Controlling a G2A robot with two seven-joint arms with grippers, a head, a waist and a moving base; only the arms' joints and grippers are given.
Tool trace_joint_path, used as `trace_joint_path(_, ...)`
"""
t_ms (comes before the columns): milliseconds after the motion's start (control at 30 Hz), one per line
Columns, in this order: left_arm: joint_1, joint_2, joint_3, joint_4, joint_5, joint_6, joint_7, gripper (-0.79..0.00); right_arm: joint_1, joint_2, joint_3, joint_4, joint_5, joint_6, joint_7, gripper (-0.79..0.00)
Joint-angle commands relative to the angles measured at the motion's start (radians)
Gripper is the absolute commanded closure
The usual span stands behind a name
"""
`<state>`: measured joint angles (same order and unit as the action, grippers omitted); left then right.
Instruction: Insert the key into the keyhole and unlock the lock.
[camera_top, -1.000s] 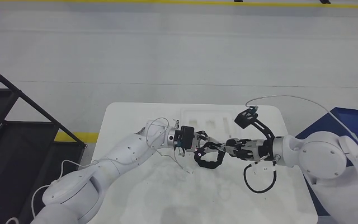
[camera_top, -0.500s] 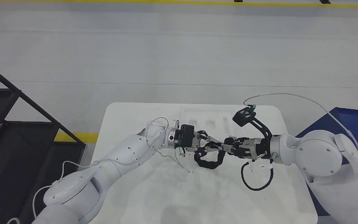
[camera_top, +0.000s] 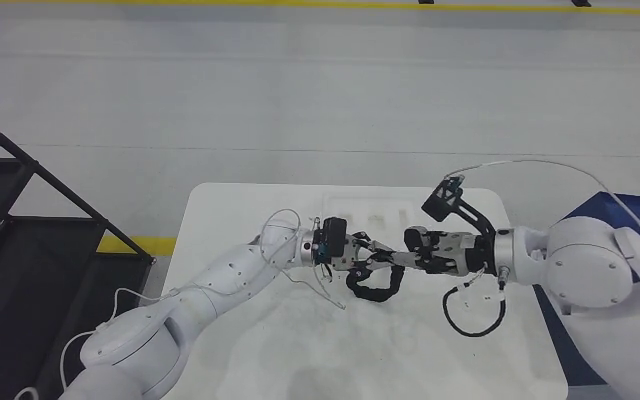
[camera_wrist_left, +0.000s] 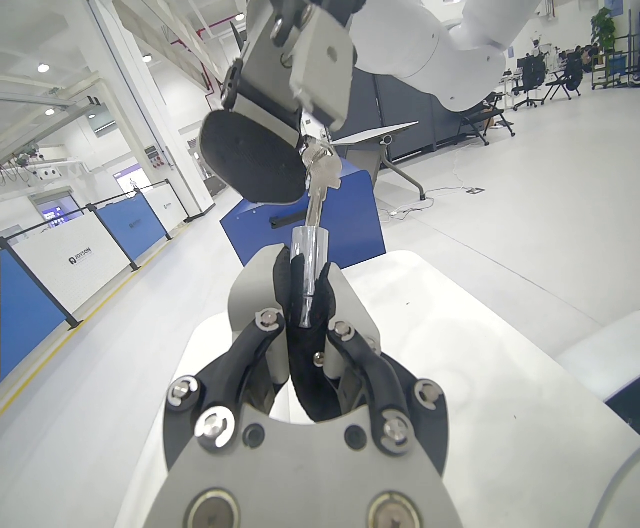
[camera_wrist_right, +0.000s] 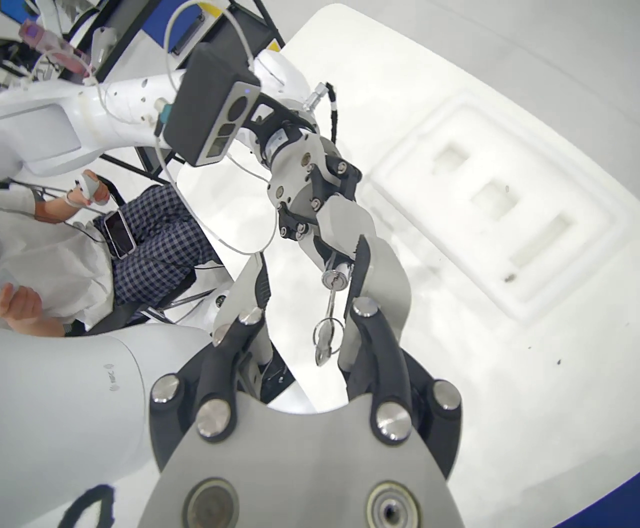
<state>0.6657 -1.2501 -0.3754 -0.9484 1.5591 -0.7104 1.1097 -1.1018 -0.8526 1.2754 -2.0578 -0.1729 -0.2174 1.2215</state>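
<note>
Left wrist view shows the key (camera_wrist_left: 320, 184) with its blade sunk in the end of the lock (camera_wrist_left: 309, 272), a silver cylinder on a black cable. Its head and ring hang free outside. The left gripper (camera_wrist_left: 301, 274) is pinched tight on the lock and holds it in the air over the middle of the table (camera_top: 232, 212), a little toward the far edge, just off the near rim of the foam tray (camera_top: 345, 206). In the top view the black cable (camera_top: 375, 291) droops in a loop below it.

The right gripper (camera_wrist_right: 311, 267) has its fingers spread, with the key head between them and a gap on each side, so it is gripping nothing.

Compared with a second ago, the lock and the left gripper sit at the same spot. The right wrist now lies nearer the far edge and its camera bracket sits higher. The loose lead under that arm hangs farther toward the right edge.

Insertion looks done, while the turn likely is not, because the cable loop reads as closed. The right fingers would need to close on the key head again before twisting.
</note>
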Motion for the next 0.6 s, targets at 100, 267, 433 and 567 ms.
trace_joint_path(100, -0.002, 0.010, 0.002, -0.024, -0.072, -0.057, -0.056, 0.000, -0.018, 0.011, 0.033, 0.020, -0.008, -0.200, 0.019, -0.785)
trace_joint_path(267, -0.004, 0.034, -0.007, -0.073, -0.193, -0.173, -0.173, 0.000, -0.062, 0.025, 0.079, 0.044, -0.007, -0.374, 0.008, -0.785)
trace_joint_path(433, 0.002, 0.060, -0.035, -0.093, -0.335, -0.302, -0.302, 0.000, -0.116, 0.046, 0.095, 0.038, -0.062, -0.450, -0.069, -0.785)
trace_joint_path(567, -0.002, 0.073, 0.004, -0.097, -0.385, -0.302, -0.318, 0.000, -0.143, 0.061, 0.117, 0.064, -0.061, -0.501, -0.120, -0.785)
